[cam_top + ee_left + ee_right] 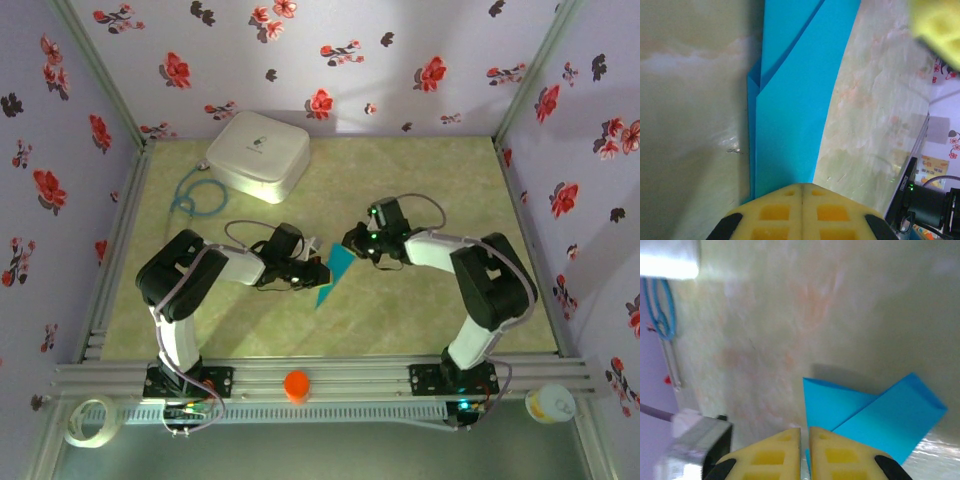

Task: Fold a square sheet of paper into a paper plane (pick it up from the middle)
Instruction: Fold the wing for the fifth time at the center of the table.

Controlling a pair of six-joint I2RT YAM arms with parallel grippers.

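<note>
- The paper (335,270) lies near the middle of the table (430,320), between the two grippers. It is already folded into a long, narrow, layered shape with slanted flaps at one end.
- Judged from that, the early folds are done. The lengthwise crease is made too, and at most the wings seem to be left.
- The left gripper (802,197) is closed, its tips on one end of the paper. Whether it pinches the paper or only presses it down is hard to tell.
- The right gripper (805,440) has its fingers all but together at the paper's other end.
- The box (258,152) and cable (193,197) sit by the table's far left corner, well apart from the paper.
- An orange object (296,385) rests on the near rail and is not in the way.
- The likeliest obstacle is the two grippers crowding each other.
</note>
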